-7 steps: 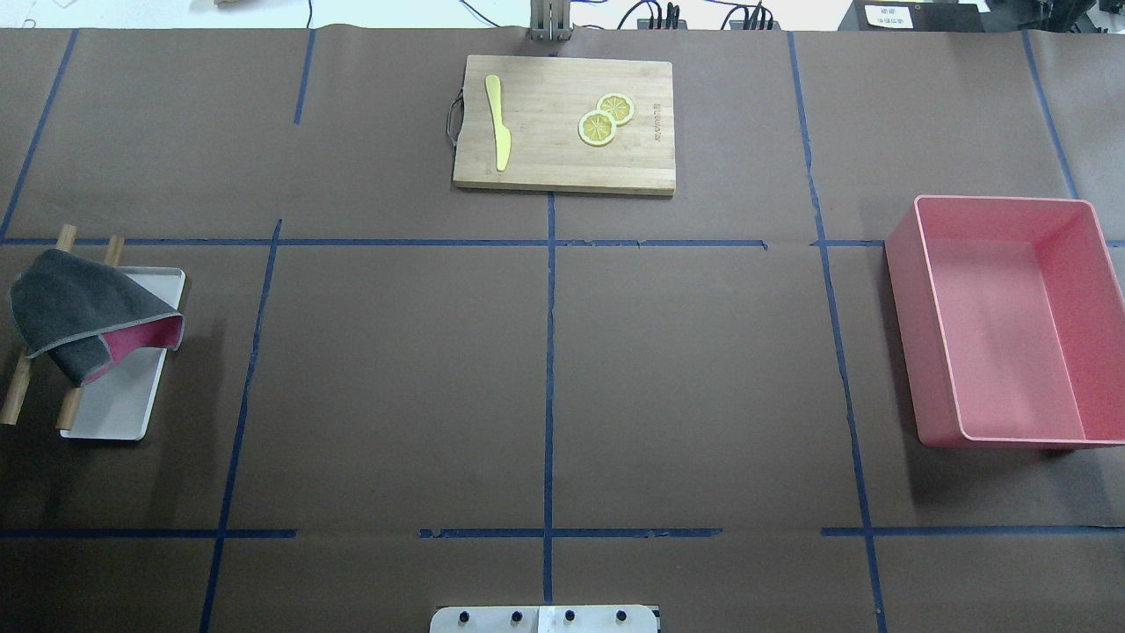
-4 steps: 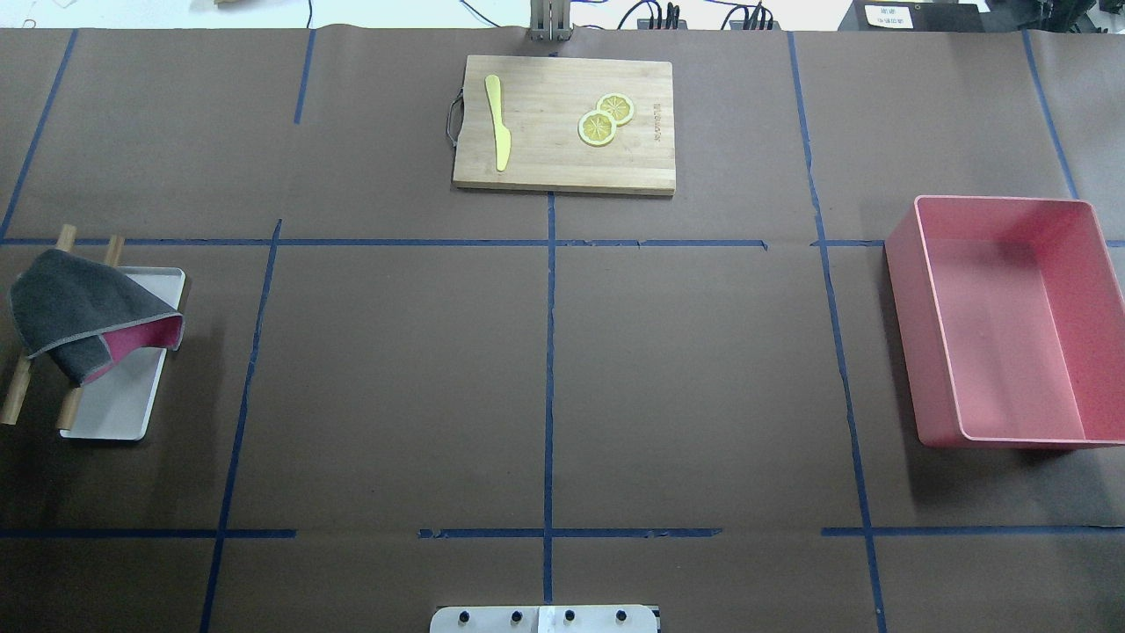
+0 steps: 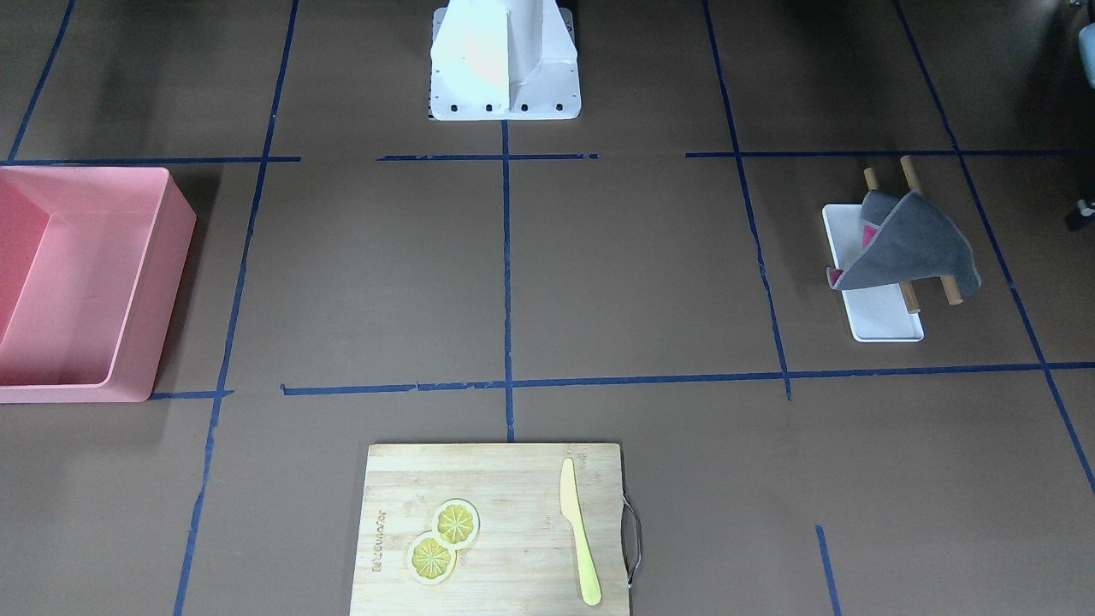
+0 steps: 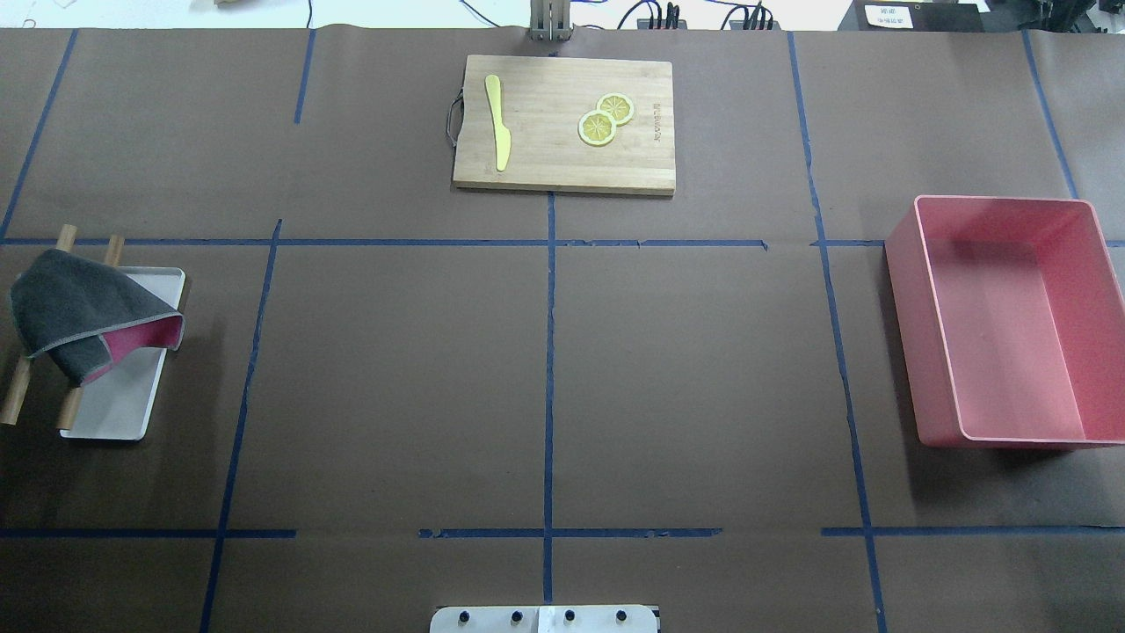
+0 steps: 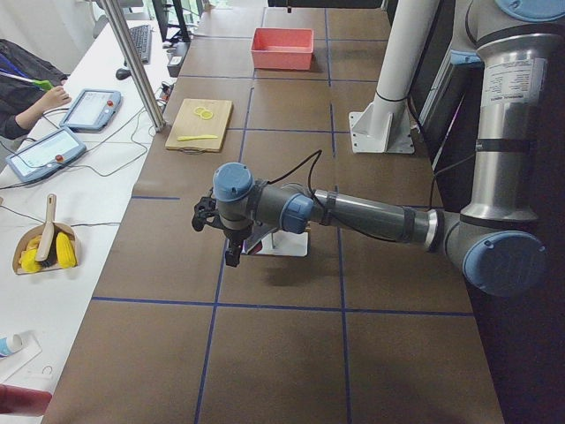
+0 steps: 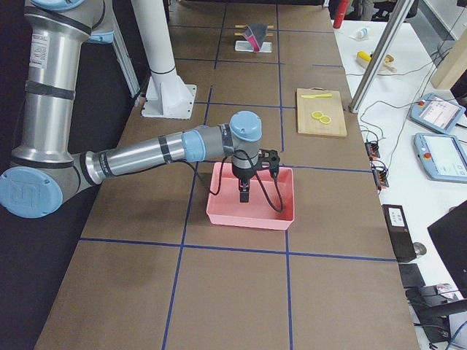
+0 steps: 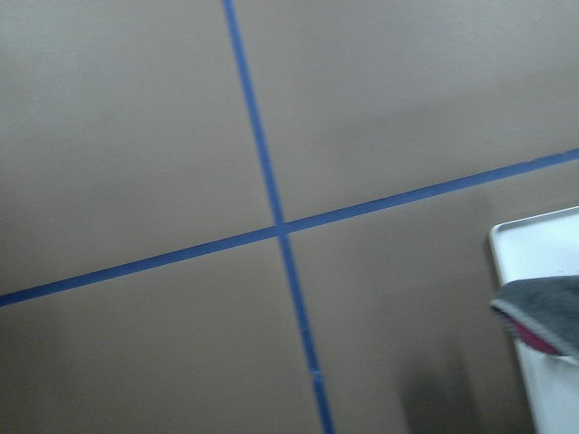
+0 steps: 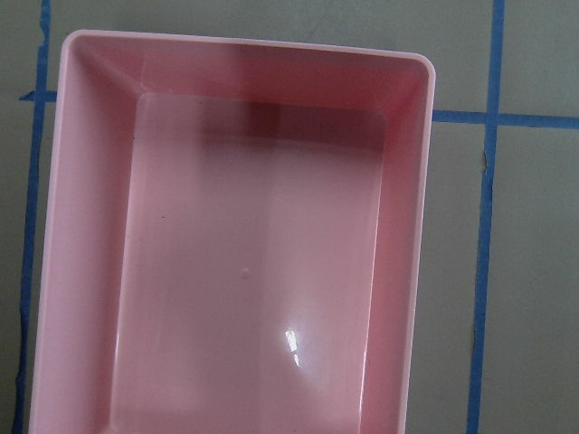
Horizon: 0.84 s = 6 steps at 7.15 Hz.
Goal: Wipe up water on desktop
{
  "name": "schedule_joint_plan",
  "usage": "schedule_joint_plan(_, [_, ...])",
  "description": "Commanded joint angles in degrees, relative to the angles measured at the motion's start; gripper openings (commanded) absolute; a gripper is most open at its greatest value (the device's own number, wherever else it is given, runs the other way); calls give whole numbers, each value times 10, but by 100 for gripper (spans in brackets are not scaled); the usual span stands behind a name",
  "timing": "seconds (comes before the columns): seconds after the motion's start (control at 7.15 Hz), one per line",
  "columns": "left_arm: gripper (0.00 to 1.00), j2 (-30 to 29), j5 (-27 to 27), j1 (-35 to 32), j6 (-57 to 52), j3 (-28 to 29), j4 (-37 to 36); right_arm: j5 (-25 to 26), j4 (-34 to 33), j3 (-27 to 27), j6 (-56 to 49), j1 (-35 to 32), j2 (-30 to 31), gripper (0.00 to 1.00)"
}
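The desktop (image 4: 395, 378) is a matte brown surface with blue tape lines; I see no water on it. A grey cloth with a pink underside (image 4: 75, 308) hangs over two wooden rods (image 4: 13, 400) above a white tray (image 4: 119, 409) at the left edge. My left gripper (image 5: 231, 256) hangs over the tape line beside that tray and shows only in the exterior left view; it is open. My right gripper (image 6: 244, 193) hangs over the pink bin (image 6: 248, 215) and shows in the exterior right view; it is open too.
The pink bin (image 4: 905, 264) stands at the right edge and looks empty in the right wrist view (image 8: 398, 226). A wooden cutting board (image 4: 545, 158) at the far middle holds a yellow knife (image 4: 499, 123) and two lemon slices (image 4: 598, 128). The robot's base (image 3: 505, 60) stands at the near edge.
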State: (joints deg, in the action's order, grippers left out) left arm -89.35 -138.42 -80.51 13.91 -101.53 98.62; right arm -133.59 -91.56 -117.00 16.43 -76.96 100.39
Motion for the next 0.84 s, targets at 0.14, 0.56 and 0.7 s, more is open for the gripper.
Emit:
schedule_joint_plan(0.14, [100,2,28,93,190,-13,84,0,2,0,2,1,0,100])
schedule_joint_plan(0.56, [100,5,47,127,212,-13,93,0,2,1,2,1,1,100])
schedule_joint_plan(0.7, [100,8,47,131,212,-12,93,0,2,2,2,1,2,100])
